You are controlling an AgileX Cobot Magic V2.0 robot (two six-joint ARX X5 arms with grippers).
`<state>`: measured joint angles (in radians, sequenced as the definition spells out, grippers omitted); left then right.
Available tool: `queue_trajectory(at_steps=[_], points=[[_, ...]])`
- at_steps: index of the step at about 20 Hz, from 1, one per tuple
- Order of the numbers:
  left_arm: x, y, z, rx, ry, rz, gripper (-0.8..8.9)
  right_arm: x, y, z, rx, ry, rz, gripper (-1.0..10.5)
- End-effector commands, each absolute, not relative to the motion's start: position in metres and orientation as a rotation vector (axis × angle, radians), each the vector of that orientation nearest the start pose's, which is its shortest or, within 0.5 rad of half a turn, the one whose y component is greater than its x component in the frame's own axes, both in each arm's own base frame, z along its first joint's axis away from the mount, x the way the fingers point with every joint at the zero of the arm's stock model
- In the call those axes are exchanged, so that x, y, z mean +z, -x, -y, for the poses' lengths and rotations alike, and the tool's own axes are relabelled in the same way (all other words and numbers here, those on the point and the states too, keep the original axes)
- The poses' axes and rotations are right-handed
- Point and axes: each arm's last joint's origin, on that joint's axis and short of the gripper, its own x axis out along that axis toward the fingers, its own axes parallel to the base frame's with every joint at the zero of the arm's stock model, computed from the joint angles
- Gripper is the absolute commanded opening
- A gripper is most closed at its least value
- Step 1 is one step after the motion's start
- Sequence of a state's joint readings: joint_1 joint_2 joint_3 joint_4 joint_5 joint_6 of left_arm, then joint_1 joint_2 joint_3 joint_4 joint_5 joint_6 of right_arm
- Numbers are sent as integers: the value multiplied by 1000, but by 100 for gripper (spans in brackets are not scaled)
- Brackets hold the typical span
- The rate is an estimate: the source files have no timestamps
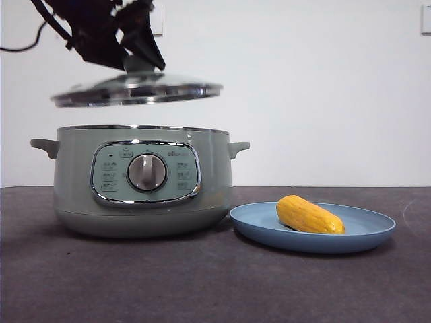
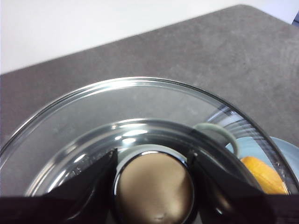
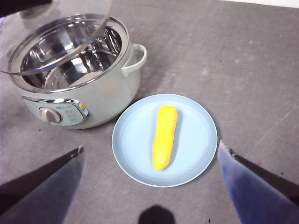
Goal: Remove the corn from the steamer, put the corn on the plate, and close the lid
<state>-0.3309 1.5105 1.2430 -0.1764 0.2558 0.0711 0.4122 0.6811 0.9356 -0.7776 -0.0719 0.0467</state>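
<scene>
Worktop (image 1: 215,282): dark grey-brown matte surface, faintly mottled, pale scuffs and thin light scratches visible from right wrist view. Wall (image 1: 323,87) behind worktop: plain white, evenly lit, meets worktop's far edge in straight horizontal line. Wall plate (image 1: 156,20) white, high above worktop, left of centre, partly hidden. Second white plate (image 1: 425,19) above worktop's right end, cut by frame. Black cable (image 1: 20,47) hanging against wall above worktop's left end. Light soft, diffuse; faint shadows on worktop.

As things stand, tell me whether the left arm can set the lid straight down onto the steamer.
Probably yes. The left gripper is shut on the lid by its knob, above the open steamer. The corn lies aside on the plate, and the rim shows nothing across it.
</scene>
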Motion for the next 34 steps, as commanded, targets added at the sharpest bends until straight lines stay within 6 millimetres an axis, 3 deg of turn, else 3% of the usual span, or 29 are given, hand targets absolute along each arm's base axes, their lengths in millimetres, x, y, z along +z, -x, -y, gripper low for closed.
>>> queue_trajectory(at_steps=[1,10,20,30,32,34], points=[[323,-326,123,-609,-94,-360,-9,340,-110,-50,459,29,-540,477],[298,-341,129,-595,-126,-427,-9,339,-108,-50,461,31,-558,477],[283,-342,140,-602,-154,-493,-9,339,-108,-50,463,31,-559,477],[273,-337,138,-590,-211,-597,-3,339,-109,-50,463,32,-559,477],[273,-337,138,-592,-208,-598,75,339,-108,-50,463,31,-558,477],[273,-337,138,-591,-208,-595,425,339,-108,-50,463,31,-558,477]])
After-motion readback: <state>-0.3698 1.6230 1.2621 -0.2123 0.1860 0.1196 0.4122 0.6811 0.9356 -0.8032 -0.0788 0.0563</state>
